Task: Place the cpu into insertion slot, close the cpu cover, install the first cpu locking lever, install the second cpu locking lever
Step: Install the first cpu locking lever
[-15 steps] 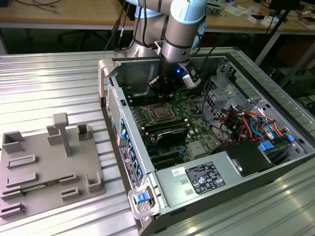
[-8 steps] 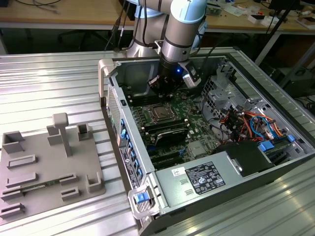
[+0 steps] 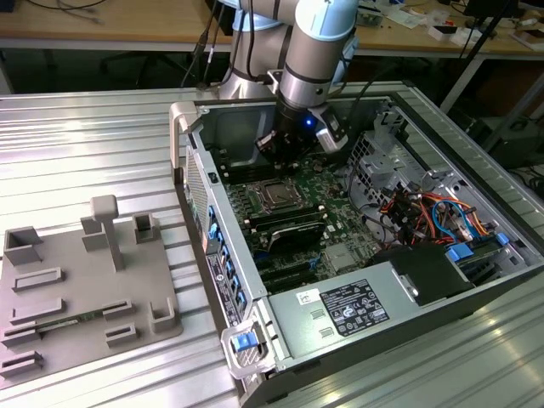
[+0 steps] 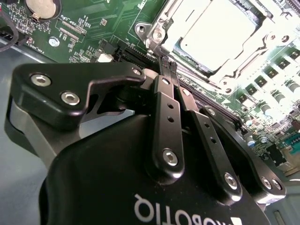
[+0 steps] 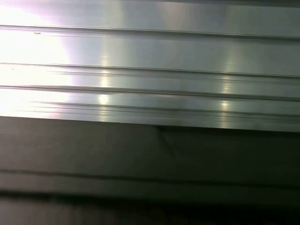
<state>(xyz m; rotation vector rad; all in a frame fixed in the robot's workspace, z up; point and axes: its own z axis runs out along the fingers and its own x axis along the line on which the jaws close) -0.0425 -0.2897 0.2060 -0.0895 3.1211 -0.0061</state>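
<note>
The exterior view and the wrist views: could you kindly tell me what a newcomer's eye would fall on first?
First, the open computer case lying on the ribbed metal table, with the arm reaching into it. In the second wrist view, the black gripper, fingers shut together, has its tips at the socket's edge, where the silvery cpu sits framed by the cpu cover.
</note>
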